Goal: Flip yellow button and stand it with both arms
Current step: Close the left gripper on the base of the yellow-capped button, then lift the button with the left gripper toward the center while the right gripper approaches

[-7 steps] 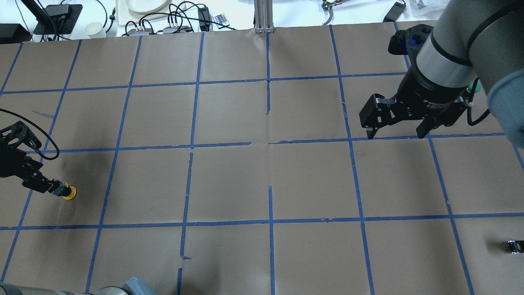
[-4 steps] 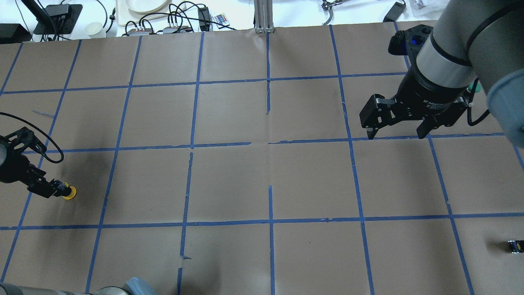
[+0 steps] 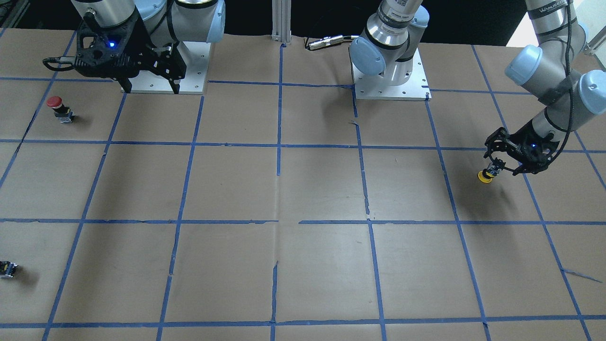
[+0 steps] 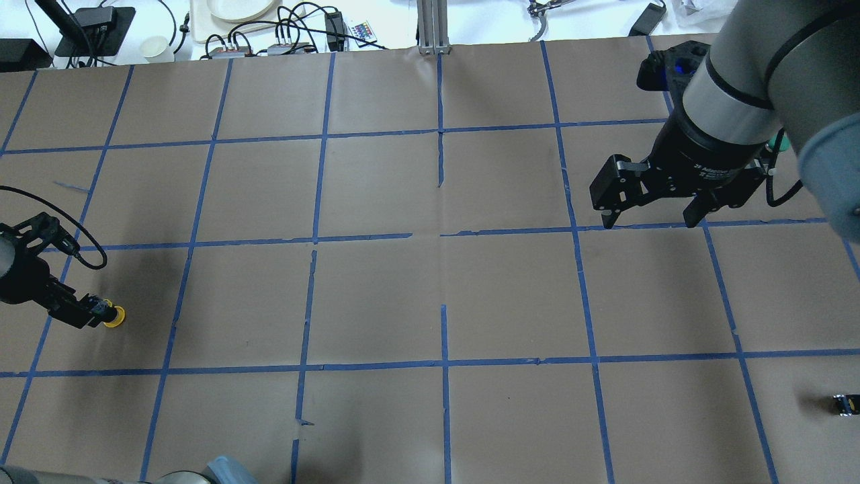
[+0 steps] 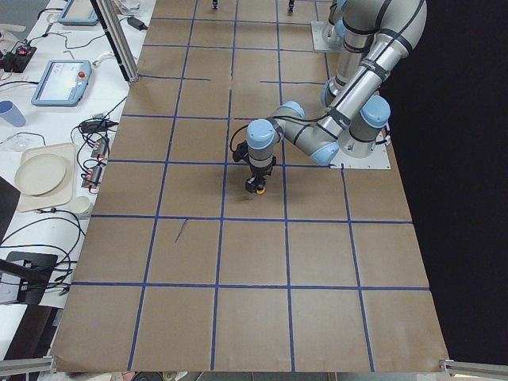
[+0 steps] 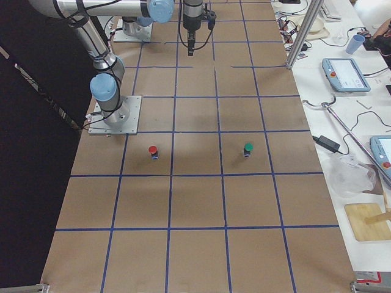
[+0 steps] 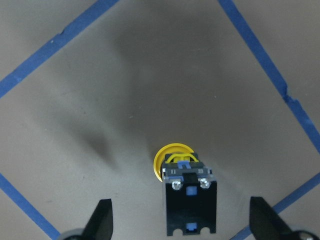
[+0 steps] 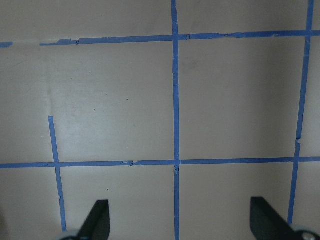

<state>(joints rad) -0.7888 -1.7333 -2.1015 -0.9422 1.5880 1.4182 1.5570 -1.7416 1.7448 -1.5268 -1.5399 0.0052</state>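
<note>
the left gripper (image 7: 182, 217), jaws spread wide, straddles the yellow button (image 3: 484, 175) without touching it. the right gripper (image 4: 650, 220) hangs above the brown-papered table (image 4: 376, 296), jaws apart.

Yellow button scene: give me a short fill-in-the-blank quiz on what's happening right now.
1. The left gripper straddles a button whose cap is ___.
2. Its jaws stand ___, clear of the block.
3. The right gripper grips ___.
4. The standing button nearest the right arm's base has a ___ cap.
Missing: yellow; open; nothing; red.
</note>
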